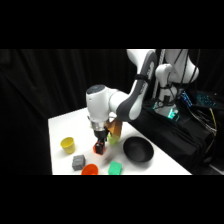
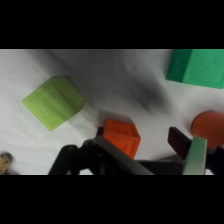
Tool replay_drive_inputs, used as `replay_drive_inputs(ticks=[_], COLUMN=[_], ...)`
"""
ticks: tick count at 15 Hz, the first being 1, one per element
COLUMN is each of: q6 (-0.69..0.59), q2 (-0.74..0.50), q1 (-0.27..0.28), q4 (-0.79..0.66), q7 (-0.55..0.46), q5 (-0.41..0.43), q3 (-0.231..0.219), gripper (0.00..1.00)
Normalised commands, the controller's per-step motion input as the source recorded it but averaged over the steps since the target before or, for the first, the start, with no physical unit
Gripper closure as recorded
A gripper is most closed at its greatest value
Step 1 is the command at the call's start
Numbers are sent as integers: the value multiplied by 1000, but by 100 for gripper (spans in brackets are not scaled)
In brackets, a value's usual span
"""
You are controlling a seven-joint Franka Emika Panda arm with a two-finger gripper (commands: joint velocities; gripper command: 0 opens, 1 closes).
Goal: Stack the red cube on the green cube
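White table [image 1: 62, 127] bears claw [image 1: 100, 146] straddling red cube [image 2: 121, 137], green cube [image 2: 196, 66] apart.

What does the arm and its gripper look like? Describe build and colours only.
The arm is glossy white with rounded, bulbous segments and dark grey bands at the joints. Its wrist ends in a white domed housing. Below that sits the gripper, which is black. In the wrist view, black linkage bars rise from the bottom edge, with a pale grey-green finger at the right. Pale lettering on the arm's dark grey part is too blurred to read.
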Motion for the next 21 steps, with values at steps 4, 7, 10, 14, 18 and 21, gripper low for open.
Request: replay_drive_inputs(ticks=[4, 7, 10, 14, 18, 21], q6=[100, 89, 124, 175, 221, 175], q2=[-50, -63, -31, 50, 106, 172], q1=[100, 59, 49, 60, 72, 43], q4=[-43, -42, -42, 7, 48, 139], q7=[381, 289, 253, 227, 180, 119], q5=[-3, -10, -29, -74, -109, -96], q3=[-125, -76, -62, -71, -96, -118], gripper=[0, 0, 0, 0, 0, 0])
